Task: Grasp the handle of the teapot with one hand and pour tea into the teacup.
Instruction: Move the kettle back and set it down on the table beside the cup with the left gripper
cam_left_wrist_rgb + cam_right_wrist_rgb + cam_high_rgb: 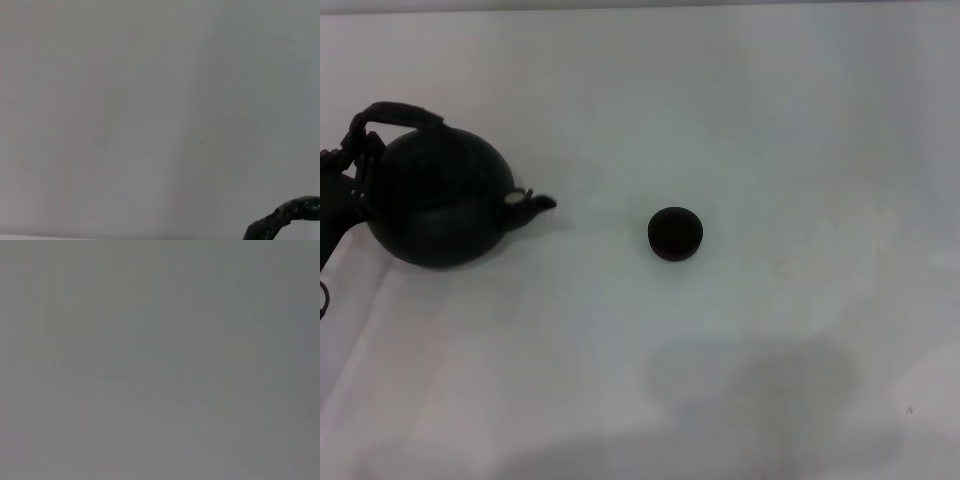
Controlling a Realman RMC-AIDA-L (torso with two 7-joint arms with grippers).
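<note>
Where visible, teapot (440, 200) beside left claw (342, 185)

white table (770, 120), teapot (440, 205), teacup (675, 233)

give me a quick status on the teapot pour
Left gripper at the handle, grip not readable. Right arm out of view. Teapot spout faces teacup, clear gap between. Nothing in the way.
</note>
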